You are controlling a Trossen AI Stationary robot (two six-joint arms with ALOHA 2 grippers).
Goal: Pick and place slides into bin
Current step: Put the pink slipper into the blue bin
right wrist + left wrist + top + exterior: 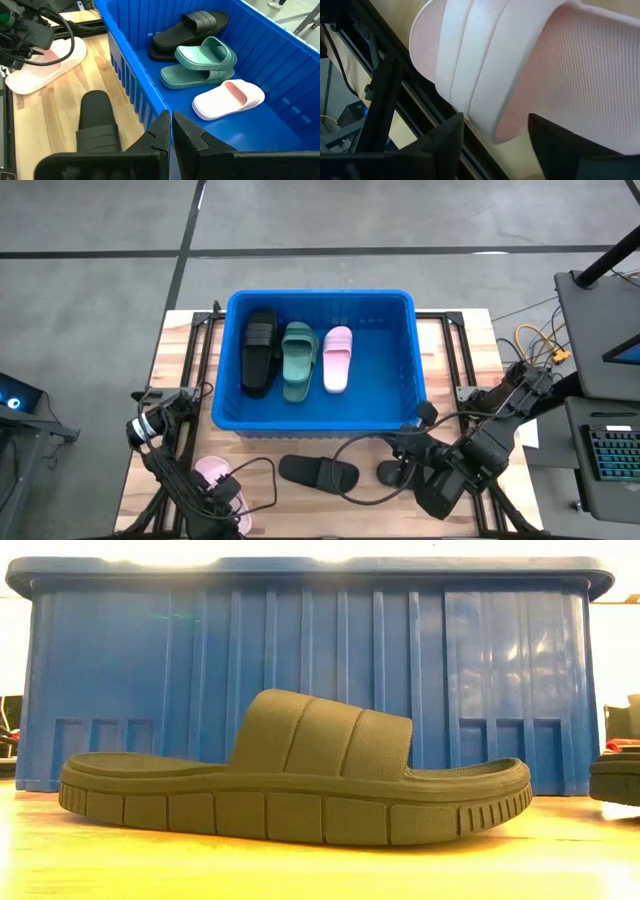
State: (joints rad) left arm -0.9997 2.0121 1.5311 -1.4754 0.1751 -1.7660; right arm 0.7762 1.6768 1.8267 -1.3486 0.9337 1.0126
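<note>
Slides fill part of the bin (400,360): two stacked black slides (259,350), two stacked green slides (298,360) and a pink slide (337,358) lie side by side from its left side to just past its middle. The bin stands at the table's (470,360) far edge. On the near edge lie a second pink slide (213,473) near the left corner and a third black slide (318,473) just in front of the bin. The left gripper (495,145) has its fingers apart on either side of that pink slide's strap. The right gripper (171,131), fingers together, hangs over the bin's near wall, right of the black slide.
</note>
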